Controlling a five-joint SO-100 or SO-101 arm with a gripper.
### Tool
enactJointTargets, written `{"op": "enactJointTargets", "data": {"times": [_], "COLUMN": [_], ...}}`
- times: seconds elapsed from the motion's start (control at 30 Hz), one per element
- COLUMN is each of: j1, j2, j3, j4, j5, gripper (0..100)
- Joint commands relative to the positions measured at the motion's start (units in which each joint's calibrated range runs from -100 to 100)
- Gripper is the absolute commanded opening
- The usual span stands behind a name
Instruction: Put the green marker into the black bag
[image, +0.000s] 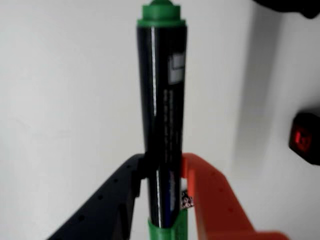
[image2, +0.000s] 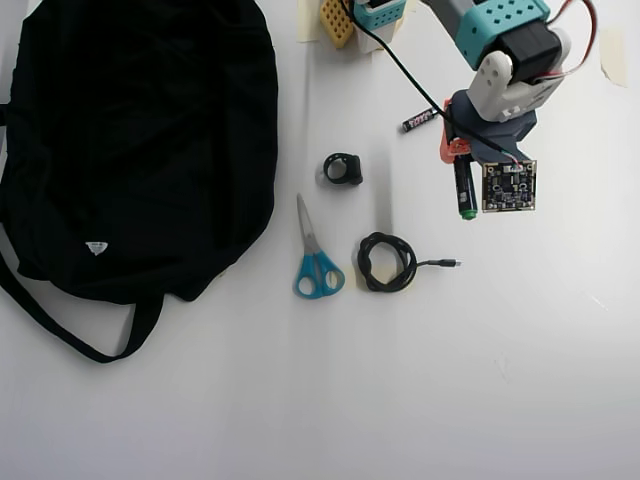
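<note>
Green cap at one end, small green tip at the other: the green marker (image: 162, 120) sits pinched in the claw (image: 162, 192), dark barrel with white print running up the middle of the wrist view. One black finger (image: 107, 205) presses its left side, one orange finger (image: 212, 205) its right. Print too blurred to read.

Overhead view: marker (image2: 464, 190) lies below the arm's wrist, at upper right of the white table (image2: 400, 400), green tip pointing toward the bottom edge. Whether it is lifted clear of the table is hard to tell from above; probably slightly raised.

The black bag (image2: 140, 130) fills the upper left, well apart from the marker, white triangular tag (image2: 95, 247) near its lower edge, strap loop (image2: 70, 335) trailing below.

Between them: a small black ring-shaped object (image2: 343, 169), blue-handled scissors (image2: 315, 255), a coiled black cable (image2: 388, 262). A short black battery (image2: 420, 120) lies just beside the arm.
</note>
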Motion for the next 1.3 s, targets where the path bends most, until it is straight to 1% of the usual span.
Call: {"op": "enactJointTargets", "data": {"times": [0.0, 0.2, 0.33, 0.37, 0.43, 0.57, 0.8, 0.87, 0.9, 0.97, 1.07, 1.1, 1.13, 1.2, 1.27], "j1": [3.7, 13.0, 22.0, 27.5, 34.2, 48.0, 63.6, 69.1, 70.4, 75.3, 77.6, 77.6, 77.5, 76.8, 75.6], "j2": [-6.3, -11.5, -14.5, -15.5, -15.6, -14.4, -14.2, -14.2, -14.2, -12.0, -1.7, 2.4, 4.7, 6.1, 5.0], "j3": [-1.2, 0.3, 3.3, 3.4, 3.1, 3.2, 6.4, 11.0, 12.6, 19.5, 15.0, 12.2, 10.6, 8.4, 8.4], "j4": [2.0, 3.8, 3.2, 3.0, 1.9, -3.6, -9.4, -14.8, -17.1, -30.8, -37.7, -38.3, -38.3, -37.5, -35.3], "j5": [0.8, 1.2, 4.0, 5.3, 6.5, 6.9, 7.7, 7.7, 7.7, 7.8, 7.4, 7.1, 7.1, 7.1, 6.0], "gripper": [2, 2, 2, 2, 2, 2, 2, 2, 2, 2, 2, 3, 5, 22, 28]}}
